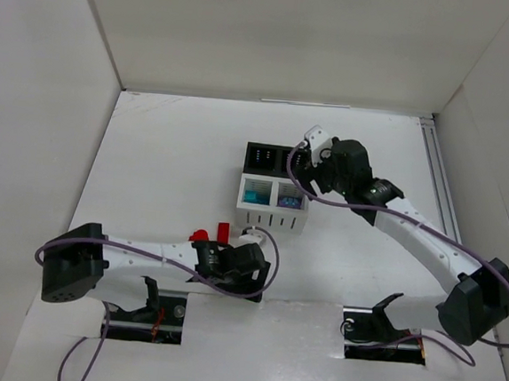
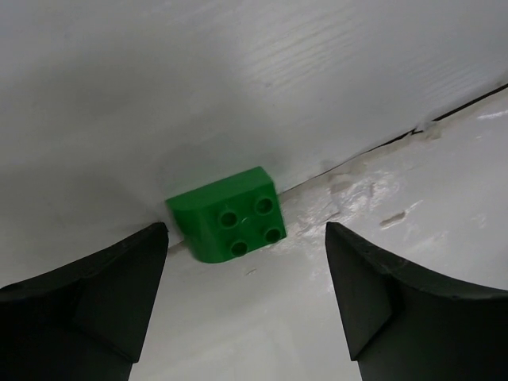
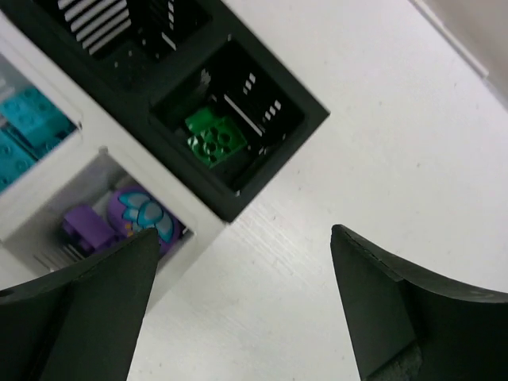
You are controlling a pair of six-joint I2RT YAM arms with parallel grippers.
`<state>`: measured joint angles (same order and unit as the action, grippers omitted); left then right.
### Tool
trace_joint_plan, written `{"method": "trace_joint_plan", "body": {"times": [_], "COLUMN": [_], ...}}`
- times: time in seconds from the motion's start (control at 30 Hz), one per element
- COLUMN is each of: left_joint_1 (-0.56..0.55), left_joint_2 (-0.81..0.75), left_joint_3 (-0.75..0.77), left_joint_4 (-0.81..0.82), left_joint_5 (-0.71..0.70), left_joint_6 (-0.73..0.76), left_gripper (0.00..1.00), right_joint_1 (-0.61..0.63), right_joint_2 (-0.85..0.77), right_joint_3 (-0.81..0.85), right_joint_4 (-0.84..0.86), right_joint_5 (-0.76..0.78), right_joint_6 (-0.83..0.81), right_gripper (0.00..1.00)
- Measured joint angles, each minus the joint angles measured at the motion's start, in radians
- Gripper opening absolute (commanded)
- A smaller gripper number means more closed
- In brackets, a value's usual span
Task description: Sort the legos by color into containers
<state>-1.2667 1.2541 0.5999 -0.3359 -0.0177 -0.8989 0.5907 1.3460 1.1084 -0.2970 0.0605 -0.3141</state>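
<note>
A green studded lego (image 2: 230, 217) lies on the white surface, just ahead of my left gripper (image 2: 246, 309) and between its open, empty fingers. From above, the left gripper (image 1: 254, 274) is low at the table's front and hides this brick. Two red legos (image 1: 206, 234) lie just behind that arm. My right gripper (image 3: 242, 309) is open and empty. It hovers beside the right black bin (image 3: 274, 151), which holds a green brick (image 3: 214, 139). The white bins hold teal bricks (image 3: 32, 127) and purple pieces (image 3: 135, 218). From above, the right gripper (image 1: 301, 170) partly covers the bin block (image 1: 270, 217).
A dark seam (image 2: 444, 119) runs across the surface behind the green lego. White walls enclose the table on the left, back and right. A rail (image 1: 439, 189) runs along the right edge. The arm bases sit in cut-outs (image 1: 141, 316) at the front.
</note>
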Motion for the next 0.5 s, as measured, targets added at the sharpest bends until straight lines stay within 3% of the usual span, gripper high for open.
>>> {"method": "trace_joint_plan", "body": {"times": [0.07, 0.23, 0.5], "left_joint_1": [-0.016, -0.039, -0.059], "left_joint_2": [0.027, 0.097, 0.164], "left_joint_3": [0.023, 0.074, 0.149], "left_joint_4": [-0.003, -0.027, -0.133], "left_joint_5": [-0.008, -0.025, -0.072], "left_joint_6": [-0.011, -0.028, -0.099], "left_gripper": [0.74, 0.54, 0.43], "right_joint_1": [-0.010, -0.024, -0.048], "right_joint_2": [-0.037, -0.123, -0.249], "right_joint_3": [-0.052, -0.153, -0.204], "right_joint_4": [-0.002, -0.013, -0.039], "right_joint_5": [-0.001, -0.002, 0.026], "right_joint_6": [0.006, 0.025, 0.044], "right_gripper": [0.93, 0.94, 0.95]}}
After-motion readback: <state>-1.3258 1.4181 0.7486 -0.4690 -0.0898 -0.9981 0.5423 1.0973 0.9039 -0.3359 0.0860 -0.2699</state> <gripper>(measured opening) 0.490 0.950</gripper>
